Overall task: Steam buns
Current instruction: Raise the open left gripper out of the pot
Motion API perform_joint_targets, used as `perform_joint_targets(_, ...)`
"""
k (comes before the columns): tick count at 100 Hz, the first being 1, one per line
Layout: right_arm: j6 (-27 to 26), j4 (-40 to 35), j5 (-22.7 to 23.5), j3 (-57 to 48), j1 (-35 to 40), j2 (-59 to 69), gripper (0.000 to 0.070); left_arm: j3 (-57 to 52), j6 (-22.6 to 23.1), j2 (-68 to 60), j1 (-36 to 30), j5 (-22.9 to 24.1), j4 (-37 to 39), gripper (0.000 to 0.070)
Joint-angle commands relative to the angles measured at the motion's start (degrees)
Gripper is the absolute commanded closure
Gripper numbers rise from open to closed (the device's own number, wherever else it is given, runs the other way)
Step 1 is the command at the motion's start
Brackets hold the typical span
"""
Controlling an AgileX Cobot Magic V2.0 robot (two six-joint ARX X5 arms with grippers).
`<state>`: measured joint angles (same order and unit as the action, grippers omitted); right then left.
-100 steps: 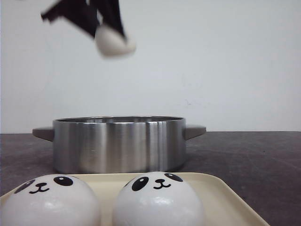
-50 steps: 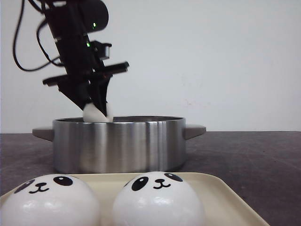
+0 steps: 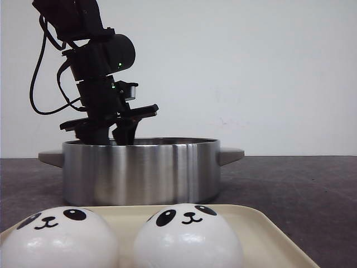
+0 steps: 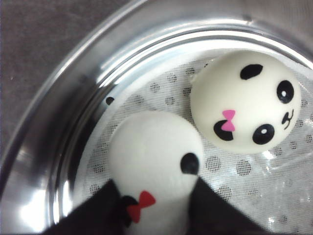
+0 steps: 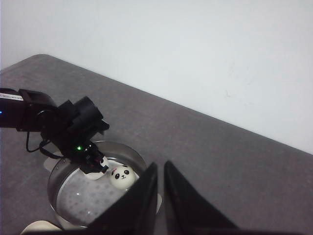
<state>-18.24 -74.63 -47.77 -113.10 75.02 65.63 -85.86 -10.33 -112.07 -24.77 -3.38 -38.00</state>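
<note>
Left claw [image 4: 156, 215] reaches down inside the steel steamer pot [image 3: 139, 170], its black fingers [image 4: 93, 213] pressed on either flank of a white panda bun with a red bow [image 4: 154, 161]. The claw is clamped on that bun, which sits on the perforated white liner [image 4: 234, 169] at the pot's bottom, near the wall. Just beside it on the liner lies a second panda bun with a pink bow [image 4: 245, 107], face up; whether the two touch cannot be told.

Front view: the left arm [image 3: 97, 72] leans into the pot from above the rim, claw tips hidden behind the steel wall. Nearest the camera, a cream tray [image 3: 262, 229] on the dark grey counter [image 3: 295, 190] carries two more panda buns side by side, one left [image 3: 56, 237], one right [image 3: 187, 237], faces toward the lens.

Right claw [image 5: 160, 196] hangs high over the counter, well apart from the pot, fingers nearly together with only a thin gap, gripping nothing.
</note>
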Motion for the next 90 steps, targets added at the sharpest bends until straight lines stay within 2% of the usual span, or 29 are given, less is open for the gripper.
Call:
perform_joint_targets(1,-2.1,0.0,-0.2,-1.2,0.9,0.6,0.0683,-1.7,-1.2,-1.2,-0.2,-0.3,-0.4,0.0294)
perform_joint_targets(9,-2.8,-0.4,-0.2,-1.2,0.9,0.6,0.0683,-1.7,-1.3,-1.2,-0.2,-0.3,-1.0,0.0222)
perform_joint_targets(19,-3.7,-0.6,-0.2,-1.2,0.9,0.6,0.0683,-1.9,-1.3,-1.2,-0.2,-0.3,-1.6,0.0197)
perform_joint_targets(28,-3.8,-0.6,-0.2,-1.2,0.9,0.6,0.0683,-3.1,-1.3,-1.2,-0.2,-0.3,-2.6,0.0053)
perform_joint_targets(33,-3.8,-0.7,-0.2,-1.2,0.9,0.6,0.0683,-4.4,-1.3,-1.2,-0.2,-0.3,-3.2,0.0)
perform_joint_targets(59,-4.3,-4.5,-0.3,-0.5,0.9,1.6,0.0683,-17.4,-1.6,0.7,-0.4,-0.3,-11.7,0.0)
perform_joint_targets(77,-6.8,-3.5,-0.1,3.7,0.8,1.8,0.0683,-19.5,-2.3,10.3,-1.2,-0.3,-12.5,0.0)
perform_joint_targets(90,-8.9,0.7,4.7,8.3,0.3,1.7,0.0683,-19.5,-2.3,18.6,-2.2,-0.2,-13.7,0.0)
